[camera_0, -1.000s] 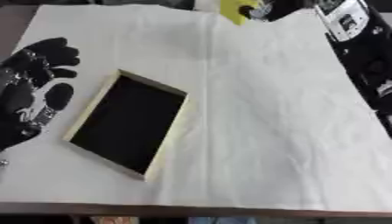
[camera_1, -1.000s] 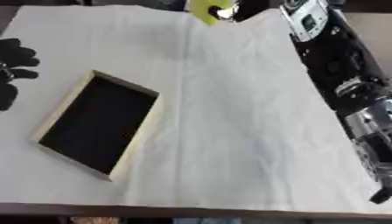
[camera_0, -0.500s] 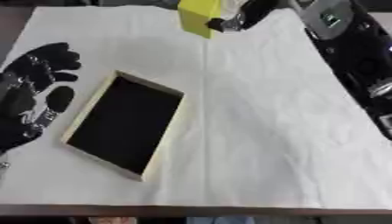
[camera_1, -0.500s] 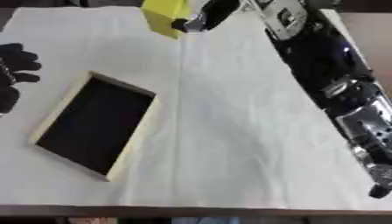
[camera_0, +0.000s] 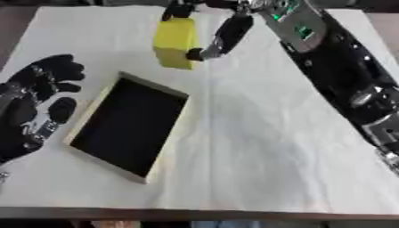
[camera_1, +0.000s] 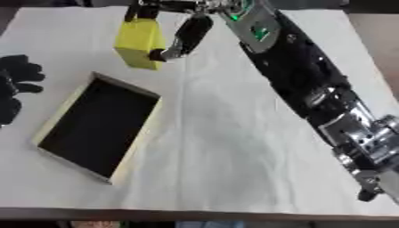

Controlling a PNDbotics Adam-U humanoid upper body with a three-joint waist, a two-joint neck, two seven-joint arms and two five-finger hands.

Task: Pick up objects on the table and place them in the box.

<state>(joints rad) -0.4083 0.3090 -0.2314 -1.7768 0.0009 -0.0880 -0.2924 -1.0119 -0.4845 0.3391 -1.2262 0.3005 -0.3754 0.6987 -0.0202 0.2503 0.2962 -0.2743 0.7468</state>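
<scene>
Open box (camera_0: 128, 127) interior unobstructed from above. Right hand (camera_0: 209, 31) with yellow block (camera_0: 175, 43) hangs at the box's 12 o'clock; left hand (camera_0: 35, 104) hovers at 9 o'clock; cloth (camera_0: 265, 147) from 3 to 6 o'clock is free.

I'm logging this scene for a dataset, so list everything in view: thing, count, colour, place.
Yellow block: one, yellow, held above the cloth just beyond the box's far end.
Box: one, pale wooden rim with black inside, lying left of centre, nothing visible in it.
Cloth: one, white, covering the table.
Right robot hand: one, black, fingers curled round the block, arm coming in from the right.
Left robot hand: one, black, hovering open at the left edge beside the box.
</scene>
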